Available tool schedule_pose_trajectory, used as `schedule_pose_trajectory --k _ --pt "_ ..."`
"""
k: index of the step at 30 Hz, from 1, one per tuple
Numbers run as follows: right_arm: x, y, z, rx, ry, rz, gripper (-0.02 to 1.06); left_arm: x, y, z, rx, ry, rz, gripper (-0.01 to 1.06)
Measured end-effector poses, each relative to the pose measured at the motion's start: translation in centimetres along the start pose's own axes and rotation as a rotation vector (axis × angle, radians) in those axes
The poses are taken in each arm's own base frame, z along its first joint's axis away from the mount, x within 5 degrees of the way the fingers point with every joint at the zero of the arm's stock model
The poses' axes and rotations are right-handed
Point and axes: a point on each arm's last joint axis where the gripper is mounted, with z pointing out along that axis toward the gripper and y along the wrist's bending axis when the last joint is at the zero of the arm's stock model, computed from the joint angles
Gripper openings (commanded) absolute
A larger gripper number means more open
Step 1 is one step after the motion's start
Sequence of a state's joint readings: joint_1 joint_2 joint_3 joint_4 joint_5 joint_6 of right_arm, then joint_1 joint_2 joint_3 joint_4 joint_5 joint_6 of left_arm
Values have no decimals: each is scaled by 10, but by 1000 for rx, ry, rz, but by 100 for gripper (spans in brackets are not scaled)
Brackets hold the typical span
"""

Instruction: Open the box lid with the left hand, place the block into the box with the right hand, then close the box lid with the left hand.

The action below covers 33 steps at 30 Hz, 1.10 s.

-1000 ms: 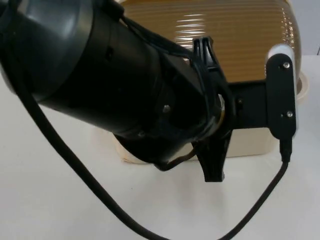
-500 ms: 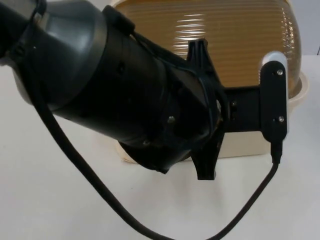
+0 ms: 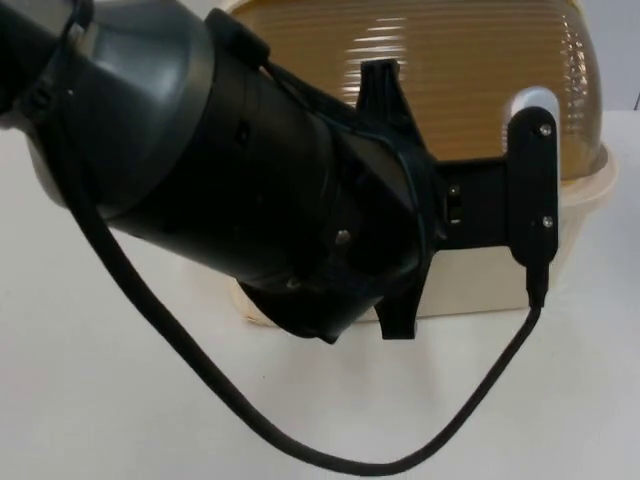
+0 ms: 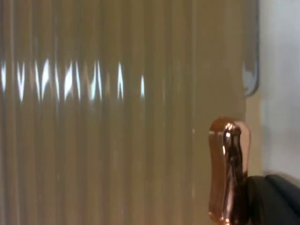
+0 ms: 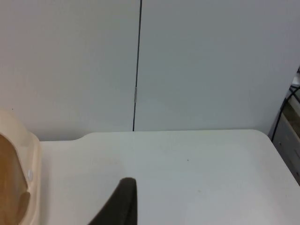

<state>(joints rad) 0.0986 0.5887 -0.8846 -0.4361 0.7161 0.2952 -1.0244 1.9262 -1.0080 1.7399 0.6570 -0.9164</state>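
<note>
In the top view the left arm (image 3: 200, 170) crosses the picture from the left and covers the front of the box (image 3: 500, 280), a cream base under a ribbed amber lid (image 3: 470, 90) that is starting to lift open. The left gripper (image 4: 274, 199) has a black fingertip beside the lid's copper handle (image 4: 228, 171); whether it grips cannot be told. The right gripper's fingertip (image 5: 119, 204) waits over the white table (image 5: 187, 173), the box edge beside it.

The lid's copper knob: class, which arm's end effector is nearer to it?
Left. The left end effector sits right beside the knob on the ribbed lid. The right end effector waits over the table, beside the box.
</note>
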Motion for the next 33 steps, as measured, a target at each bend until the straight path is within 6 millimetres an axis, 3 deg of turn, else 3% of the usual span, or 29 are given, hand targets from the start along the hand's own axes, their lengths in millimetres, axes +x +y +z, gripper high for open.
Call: schedule_pose_trajectory --k 8,18,25,33 --pt "0 0 0 0 0 0 104 1 8 4 -15 6 -20 0" --pt "0 0 0 0 0 0 104 10 63 22 -140 52 -86 0" --pt "0 0 0 0 0 0 104 17 89 31 -178 54 -130 0" --pt "0 0 0 0 0 0 104 28 96 37 -180 74 -146 0"
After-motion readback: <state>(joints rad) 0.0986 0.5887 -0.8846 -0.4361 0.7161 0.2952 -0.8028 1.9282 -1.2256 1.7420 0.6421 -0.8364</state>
